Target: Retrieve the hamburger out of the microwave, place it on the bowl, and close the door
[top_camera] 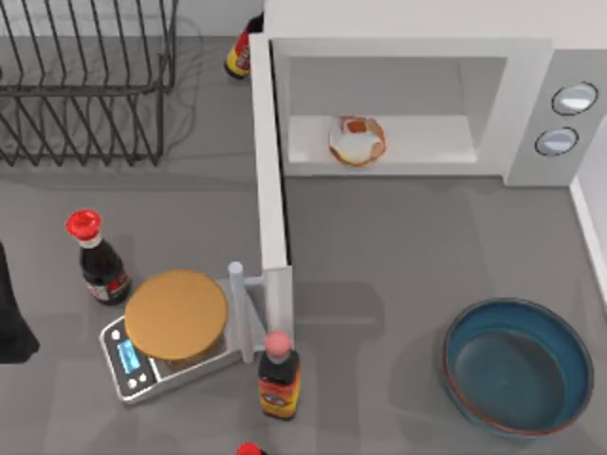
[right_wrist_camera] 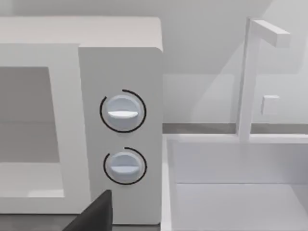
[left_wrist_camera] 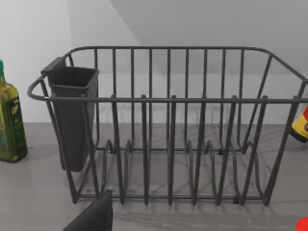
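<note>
**Hamburger inside the open microwave**

The hamburger, a pale bun-like lump, lies on the white floor of the microwave, whose door stands swung out over the matte grey table. The glossy blue bowl sits near the table's right edge. A wire rack stands at far left. Jaw state of either gripper: cannot tell.

the left arm shows as a dark shape at the table's far left edge in the top view, parked low and away from the middle. in the left wrist view a dark finger of its gripper juts up. in the right wrist view a dark finger of the right gripper juts up likewise.
</note>
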